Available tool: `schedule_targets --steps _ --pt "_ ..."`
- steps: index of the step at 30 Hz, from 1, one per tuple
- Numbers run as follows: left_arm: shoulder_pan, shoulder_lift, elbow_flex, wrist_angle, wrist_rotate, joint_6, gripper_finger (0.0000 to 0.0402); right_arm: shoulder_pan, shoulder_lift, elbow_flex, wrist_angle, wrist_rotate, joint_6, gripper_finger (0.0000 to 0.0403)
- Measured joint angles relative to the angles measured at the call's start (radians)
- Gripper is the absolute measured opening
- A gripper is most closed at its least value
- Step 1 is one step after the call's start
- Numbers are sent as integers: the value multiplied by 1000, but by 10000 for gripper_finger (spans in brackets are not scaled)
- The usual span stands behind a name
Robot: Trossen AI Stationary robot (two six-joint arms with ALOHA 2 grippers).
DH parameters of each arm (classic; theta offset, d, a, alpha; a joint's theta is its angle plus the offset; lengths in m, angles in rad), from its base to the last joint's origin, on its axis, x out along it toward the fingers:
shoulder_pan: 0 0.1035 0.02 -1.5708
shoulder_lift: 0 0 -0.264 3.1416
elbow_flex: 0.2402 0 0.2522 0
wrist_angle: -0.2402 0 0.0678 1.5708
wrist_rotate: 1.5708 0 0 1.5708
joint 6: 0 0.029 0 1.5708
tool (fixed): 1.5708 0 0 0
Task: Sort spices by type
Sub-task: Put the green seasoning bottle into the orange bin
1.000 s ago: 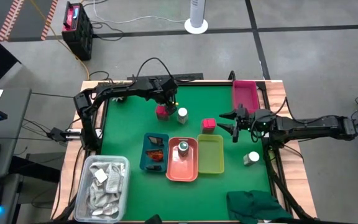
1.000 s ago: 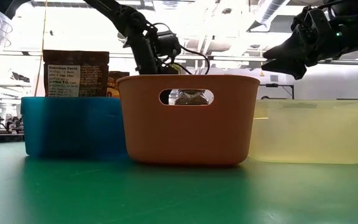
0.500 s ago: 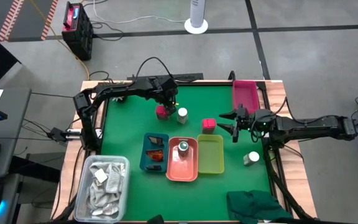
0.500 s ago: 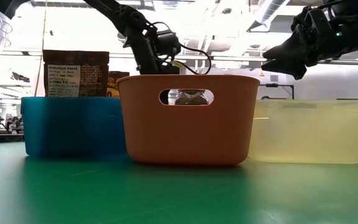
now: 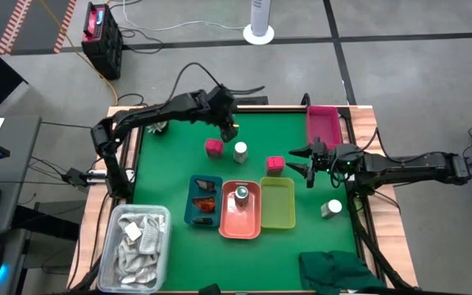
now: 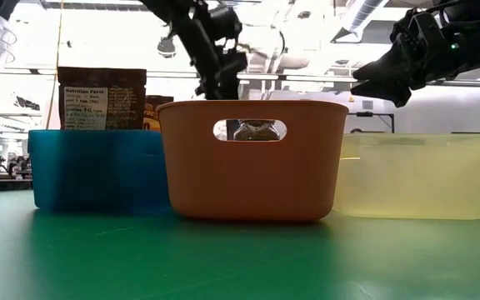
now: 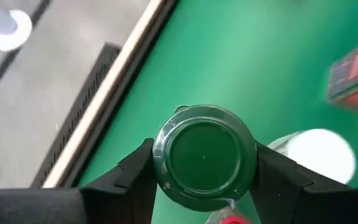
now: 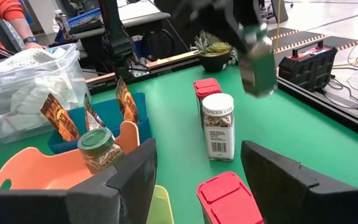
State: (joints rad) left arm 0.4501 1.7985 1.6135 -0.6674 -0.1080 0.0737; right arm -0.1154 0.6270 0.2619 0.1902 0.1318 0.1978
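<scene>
left gripper (image 7: 204,186) — clamped on green-lidded jar (image 7: 204,154), raised | right gripper (image 5: 300,161) — jaws apart, holding nothing, beside pink box (image 5: 275,165)

We count two pink boxes: one (image 5: 213,147), another (image 5: 274,165). Green-lidded jars: two, one (image 7: 204,156) between the left gripper's fingers, one (image 5: 242,194) in the orange tray (image 5: 229,225). White-lidded jars: two (image 5: 240,152) (image 5: 330,209). Brown packets: three in the blue tray (image 8: 59,116) (image 8: 91,114) (image 8: 125,99). Trays: four, namely blue (image 5: 190,201), orange, yellow-green (image 5: 278,215), pink (image 5: 324,127).
</scene>
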Motion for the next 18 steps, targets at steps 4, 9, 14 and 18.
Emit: schedule_targets --steps 4,9,14,18 --pt "-35 -54 14 23 53 24 195 0 0 0 -3 0 0 260" --pt "-124 -121 14 33 114 38 195 0 0 0 -7 -1 4 260" --pt "-266 -156 15 30 206 -45 195 0 0 0 -7 -1 4 260" --pt "-417 -147 15 21 235 -126 195 0 0 0 -7 -1 11 260"
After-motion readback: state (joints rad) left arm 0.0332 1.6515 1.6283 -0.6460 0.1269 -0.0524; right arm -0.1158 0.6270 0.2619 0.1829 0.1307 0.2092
